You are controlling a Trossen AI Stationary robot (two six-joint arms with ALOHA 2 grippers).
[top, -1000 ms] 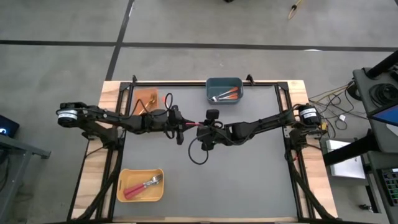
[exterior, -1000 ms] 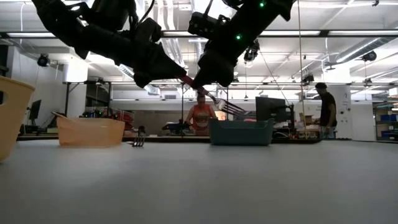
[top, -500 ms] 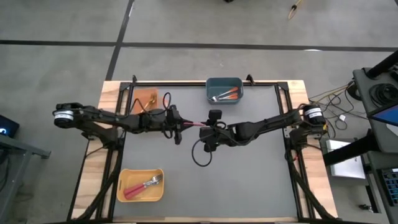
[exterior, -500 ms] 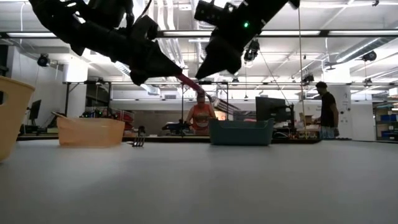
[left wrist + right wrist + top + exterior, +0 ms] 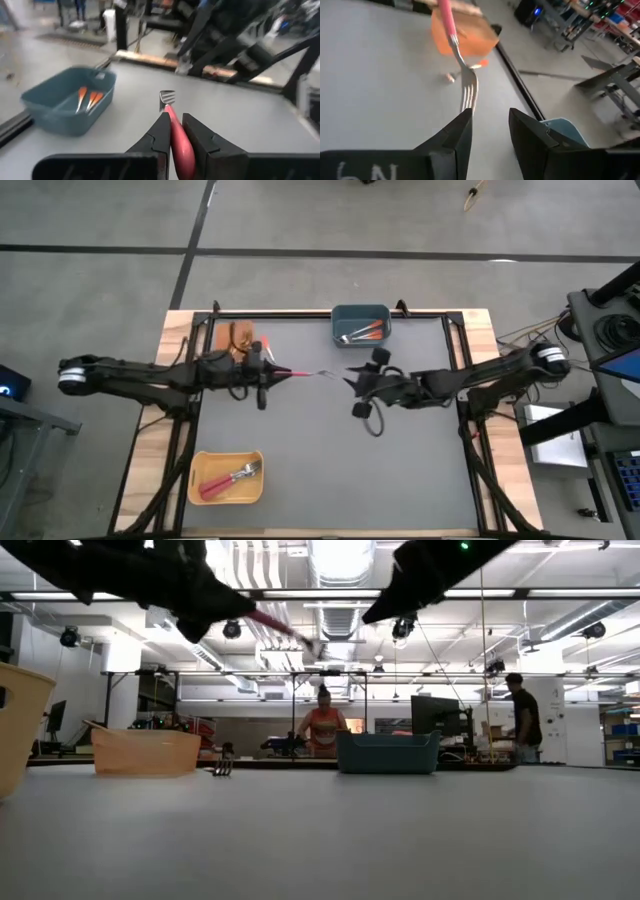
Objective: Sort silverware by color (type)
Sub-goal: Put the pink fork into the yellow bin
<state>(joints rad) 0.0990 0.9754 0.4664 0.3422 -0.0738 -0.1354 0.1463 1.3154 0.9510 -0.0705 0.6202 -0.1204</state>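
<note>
Now the left gripper (image 5: 268, 374) is clamped on 1 pink-handled fork (image 5: 300, 372), held in the air above the table (image 5: 400, 470), tines pointing toward the right gripper (image 5: 352, 377). That right gripper sits just off the fork's tines, jaws parted and holding nothing. Taking the blue-grey bin (image 5: 360, 311) at the table's far edge as the landmark: it holds 3 orange-handled pieces of silverware; the held fork hangs nearer the camera side and to the left of it. The orange bin (image 5: 236, 338) lies well left of the blue-grey bin, contents unclear. The yellow bin (image 5: 226, 477) sits far from it, at the near left corner, with 1 pink-handled fork (image 5: 228, 479) inside, possibly more. In the low view, 2 people (image 5: 322, 725) stand beyond the table.
</note>
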